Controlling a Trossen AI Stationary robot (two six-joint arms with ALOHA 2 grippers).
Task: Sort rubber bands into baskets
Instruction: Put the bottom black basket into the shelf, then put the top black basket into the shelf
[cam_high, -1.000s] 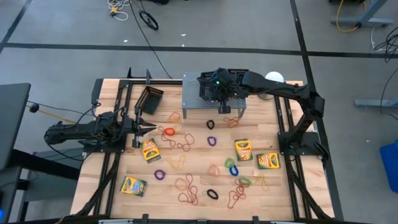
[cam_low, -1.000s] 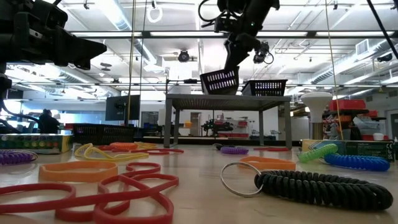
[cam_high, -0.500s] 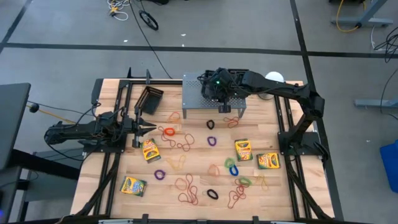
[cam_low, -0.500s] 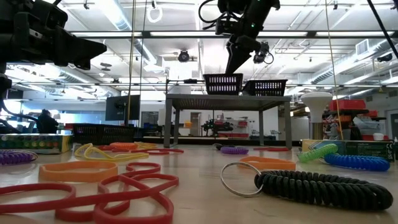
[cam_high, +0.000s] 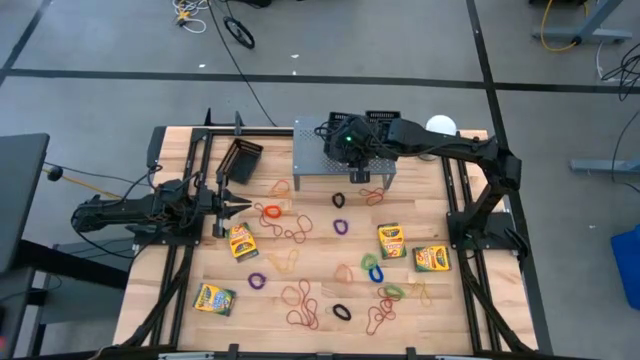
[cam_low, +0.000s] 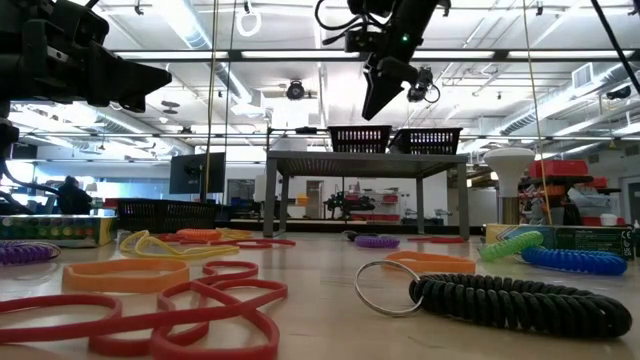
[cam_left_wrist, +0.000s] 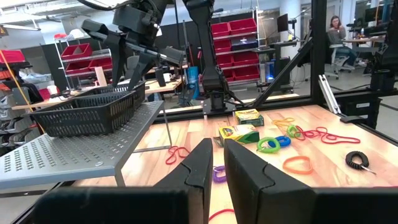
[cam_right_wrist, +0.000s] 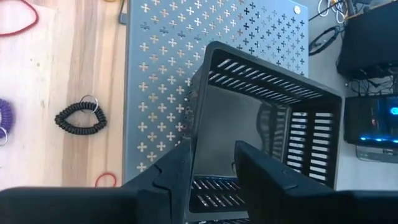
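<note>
Two black mesh baskets stand side by side on the grey perforated stand (cam_high: 315, 160), resting on their bases: one (cam_low: 358, 139) right under my right gripper (cam_low: 375, 108), the other (cam_low: 425, 140) beside it. The third basket (cam_high: 240, 160) lies tilted on the table near its far left. My right gripper (cam_right_wrist: 212, 165) is open and hangs clear above the first basket's rim (cam_right_wrist: 267, 93). Rubber bands (cam_high: 290, 225) in several colours lie scattered flat on the table. My left gripper (cam_high: 235, 205) waits at the left, open by only a narrow gap (cam_left_wrist: 217, 168).
Several yellow-green crayon boxes (cam_high: 241, 241) (cam_high: 391, 241) (cam_high: 431, 258) (cam_high: 215, 298) lie among the bands. Coiled key rings lie there too: a black one (cam_low: 520, 300) close to the near edge, a green and a blue one (cam_high: 375, 270). A white round object (cam_high: 441, 125) sits to the right of the stand.
My right gripper has brought the basket from a tilt to level on the stand, next to the other basket, and let go of it. The basket now stands on its base.
</note>
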